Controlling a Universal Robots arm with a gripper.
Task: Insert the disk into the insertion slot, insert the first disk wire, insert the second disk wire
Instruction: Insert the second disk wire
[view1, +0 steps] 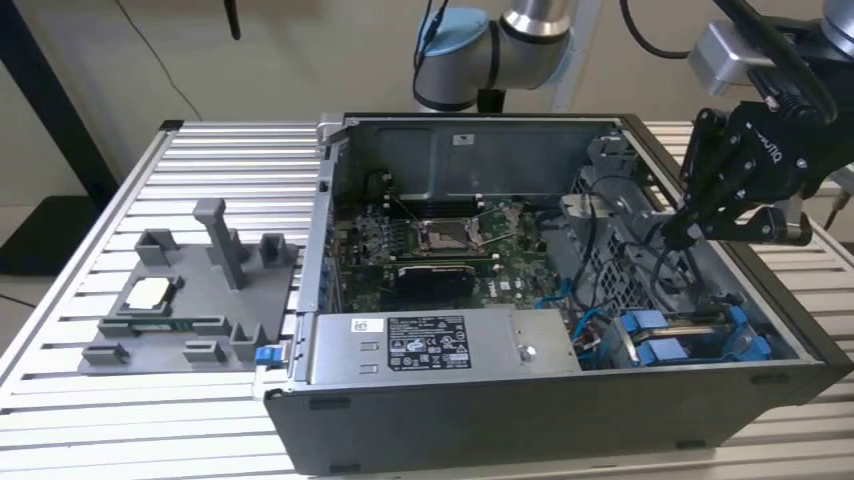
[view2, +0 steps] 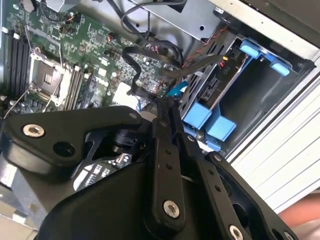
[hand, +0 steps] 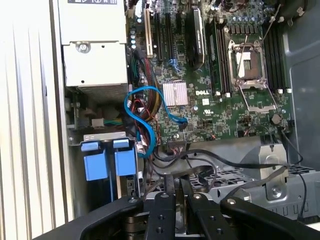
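One gripper (hand: 177, 187) is seen with fingers clenched on a black cable (hand: 220, 161), above one insertion slot (view1: 694, 335) with two blue tabs (hand: 94, 165).

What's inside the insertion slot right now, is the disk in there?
The insertion slot holds blue plastic pieces at its end near the power supply. Its remaining floor looks bare in the second wrist view. A disk shows inside; the gripper hides nearby wiring.

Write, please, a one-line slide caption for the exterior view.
Gripper above the perforated cage inside the open computer case, blue-sided insertion slot in the near corner.
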